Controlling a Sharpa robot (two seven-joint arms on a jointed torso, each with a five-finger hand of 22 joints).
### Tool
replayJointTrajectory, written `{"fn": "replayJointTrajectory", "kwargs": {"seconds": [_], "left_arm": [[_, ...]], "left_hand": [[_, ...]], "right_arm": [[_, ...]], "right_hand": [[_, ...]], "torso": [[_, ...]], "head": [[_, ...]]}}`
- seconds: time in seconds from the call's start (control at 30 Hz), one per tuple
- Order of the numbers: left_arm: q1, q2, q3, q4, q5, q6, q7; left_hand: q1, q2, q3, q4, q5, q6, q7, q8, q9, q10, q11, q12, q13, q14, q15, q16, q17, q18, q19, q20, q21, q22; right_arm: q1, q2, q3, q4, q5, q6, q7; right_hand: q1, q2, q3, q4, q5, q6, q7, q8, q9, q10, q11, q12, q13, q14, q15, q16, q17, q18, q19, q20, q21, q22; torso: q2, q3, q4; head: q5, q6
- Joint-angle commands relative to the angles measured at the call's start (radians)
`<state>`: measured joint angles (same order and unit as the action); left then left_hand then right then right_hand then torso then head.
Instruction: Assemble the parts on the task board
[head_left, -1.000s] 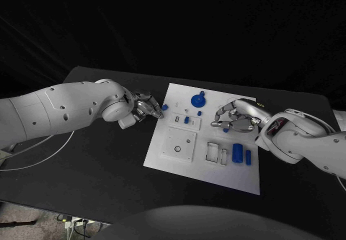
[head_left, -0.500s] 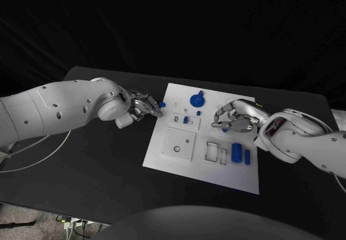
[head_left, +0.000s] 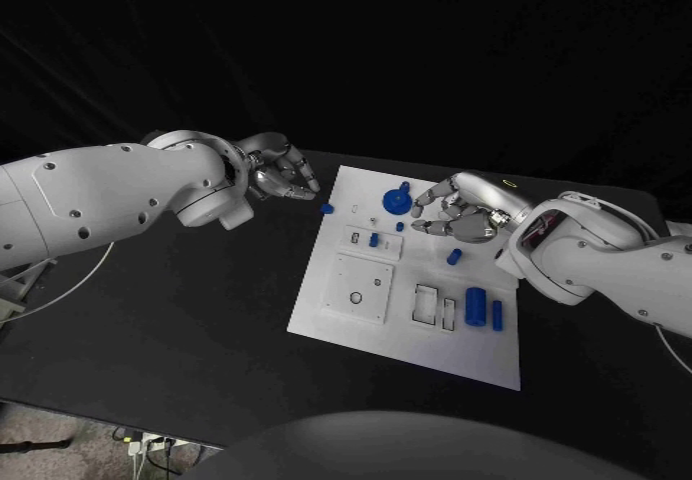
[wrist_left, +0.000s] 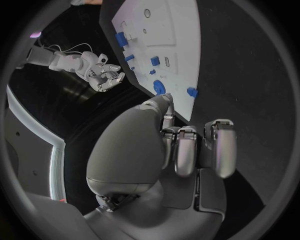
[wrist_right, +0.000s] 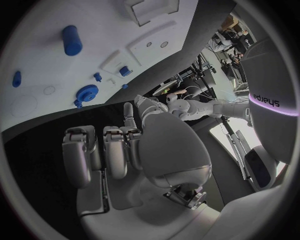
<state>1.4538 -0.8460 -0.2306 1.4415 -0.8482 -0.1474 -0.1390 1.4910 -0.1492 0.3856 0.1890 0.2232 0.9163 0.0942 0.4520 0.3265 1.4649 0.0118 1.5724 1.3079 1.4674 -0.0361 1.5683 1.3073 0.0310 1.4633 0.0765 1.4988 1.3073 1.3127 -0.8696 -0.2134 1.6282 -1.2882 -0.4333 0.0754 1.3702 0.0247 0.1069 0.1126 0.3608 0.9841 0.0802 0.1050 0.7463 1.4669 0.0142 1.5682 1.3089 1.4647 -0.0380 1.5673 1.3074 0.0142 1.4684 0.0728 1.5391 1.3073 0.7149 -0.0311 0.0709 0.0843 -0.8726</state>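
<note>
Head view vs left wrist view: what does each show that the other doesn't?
Head only: the left hand seen from outside, raised off the task board's left edge, and the board's bare near corner. Left wrist only: the left hand's palm side with its fingers curled in, holding nothing. Both: the board, the blue gear, the small blue part at the board's edge, and the right hand.
</note>
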Motion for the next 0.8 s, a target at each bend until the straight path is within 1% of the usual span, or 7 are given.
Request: {"fn": "replayJointTrajectory", "kwargs": {"seconds": [0.03, 0.07, 0.13, 0.27, 0.4, 0.6, 0.8], "left_arm": [[0.005, 0.003, 0.000, -0.002, -0.227, -0.160, 0.073], [0.006, 0.005, 0.000, -0.005, -0.250, -0.170, 0.070], [0.007, 0.013, 0.000, -0.016, -0.310, -0.192, 0.062], [0.007, 0.040, 0.000, -0.045, -0.433, -0.205, 0.048], [0.001, 0.071, 0.000, -0.074, -0.546, -0.182, 0.035], [-0.019, 0.108, 0.000, -0.109, -0.654, -0.131, 0.031], [-0.035, 0.127, 0.000, -0.122, -0.693, -0.085, 0.028]], "left_hand": [[0.021, -0.007, -0.001, 0.011, -0.020, -0.020, 0.004, -0.027, -0.017, 0.106, 0.002, -0.002, 0.263, 0.103, -0.001, 0.003, 0.263, -0.012, 0.057, 0.000, 0.006, 0.238], [0.026, -0.010, -0.003, 0.017, -0.029, -0.026, 0.005, -0.039, -0.025, 0.106, 0.002, -0.002, 0.263, 0.103, -0.001, 0.003, 0.263, -0.012, 0.057, 0.000, 0.007, 0.238], [0.032, -0.017, -0.007, 0.030, -0.047, -0.037, 0.007, -0.061, -0.041, 0.106, 0.002, -0.002, 0.263, 0.103, -0.001, 0.003, 0.263, -0.012, 0.057, 0.000, 0.006, 0.238], [0.047, -0.034, -0.024, 0.046, -0.065, -0.047, 0.009, -0.098, -0.069, 0.106, 0.002, -0.002, 0.263, 0.103, 0.000, 0.003, 0.263, -0.013, 0.060, 0.001, 0.010, 0.240], [0.053, -0.047, -0.042, 0.059, -0.074, -0.048, 0.008, -0.123, -0.088, 0.106, 0.003, -0.002, 0.263, 0.103, 0.001, 0.003, 0.263, -0.014, 0.063, 0.001, 0.013, 0.241], [0.050, -0.057, -0.077, 0.086, -0.086, -0.028, 0.003, -0.147, -0.110, 0.106, 0.002, -0.002, 0.263, 0.103, 0.000, 0.003, 0.263, -0.015, 0.066, 0.000, 0.016, 0.242], [0.033, -0.057, -0.119, 0.100, -0.113, 0.010, -0.001, -0.164, -0.126, 0.106, 0.003, -0.002, 0.263, 0.103, 0.000, 0.003, 0.263, -0.016, 0.068, 0.000, 0.019, 0.243]], "right_arm": [[0.008, 0.013, -0.001, 0.001, -0.025, -0.013, 0.013], [0.010, 0.018, -0.001, -0.001, -0.025, -0.011, 0.011], [0.013, 0.028, 0.000, -0.004, -0.027, -0.004, 0.006], [0.017, 0.039, 0.000, -0.005, -0.028, 0.003, 0.002], [0.018, 0.038, 0.000, -0.001, -0.029, 0.006, 0.001], [0.019, 0.027, 0.000, 0.007, -0.028, 0.003, 0.001], [0.019, 0.013, 0.000, 0.013, -0.026, 0.002, -0.001]], "right_hand": [[0.009, -0.005, 0.005, -0.007, -0.023, -0.001, 0.009, -0.008, -0.010, 0.104, 0.005, 0.003, 0.262, 0.106, -0.001, 0.003, 0.263, -0.007, 0.085, -0.001, 0.007, 0.254], [0.007, -0.006, 0.006, -0.007, -0.036, -0.002, 0.010, -0.012, -0.015, 0.104, 0.006, 0.003, 0.262, 0.106, 0.000, 0.003, 0.263, -0.007, 0.085, 0.000, 0.007, 0.254], [0.004, -0.006, 0.005, -0.004, -0.058, -0.002, 0.012, -0.017, -0.023, 0.104, 0.007, 0.003, 0.262, 0.106, 0.002, 0.003, 0.263, -0.007, 0.085, 0.001, 0.007, 0.254], [-0.004, -0.007, 0.003, 0.001, -0.094, -0.001, 0.015, -0.025, -0.035, 0.104, 0.010, 0.003, 0.262, 0.106, 0.004, 0.003, 0.263, -0.007, 0.085, 0.004, 0.007, 0.254], [-0.010, -0.007, 0.000, 0.005, -0.118, 0.000, 0.016, -0.029, -0.043, 0.104, 0.011, 0.003, 0.262, 0.106, 0.005, 0.003, 0.263, -0.007, 0.085, 0.005, 0.007, 0.254], [-0.017, -0.008, -0.003, 0.010, -0.133, 0.001, 0.017, -0.031, -0.048, 0.104, 0.012, 0.003, 0.262, 0.106, 0.006, 0.003, 0.263, -0.007, 0.086, 0.006, 0.007, 0.254], [-0.022, -0.008, -0.006, 0.015, -0.146, 0.004, 0.017, -0.032, -0.052, 0.104, 0.012, 0.003, 0.262, 0.106, 0.007, 0.003, 0.263, -0.007, 0.085, 0.006, 0.007, 0.254]], "torso": [[0.001, -0.0004, 0.0004], [0.002, -0.0002, -0.0010], [0.003, -0.0023, 0.0000], [0.008, -0.0076, 0.0049], [0.014, -0.0127, 0.0060], [0.021, -0.0180, 0.0019], [0.025, -0.0169, -0.0011]], "head": [[0.003, 0.000], [0.006, 0.000], [0.009, 0.000], [0.007, 0.000], [0.006, 0.000], [0.000, 0.000], [-0.003, 0.000]]}}
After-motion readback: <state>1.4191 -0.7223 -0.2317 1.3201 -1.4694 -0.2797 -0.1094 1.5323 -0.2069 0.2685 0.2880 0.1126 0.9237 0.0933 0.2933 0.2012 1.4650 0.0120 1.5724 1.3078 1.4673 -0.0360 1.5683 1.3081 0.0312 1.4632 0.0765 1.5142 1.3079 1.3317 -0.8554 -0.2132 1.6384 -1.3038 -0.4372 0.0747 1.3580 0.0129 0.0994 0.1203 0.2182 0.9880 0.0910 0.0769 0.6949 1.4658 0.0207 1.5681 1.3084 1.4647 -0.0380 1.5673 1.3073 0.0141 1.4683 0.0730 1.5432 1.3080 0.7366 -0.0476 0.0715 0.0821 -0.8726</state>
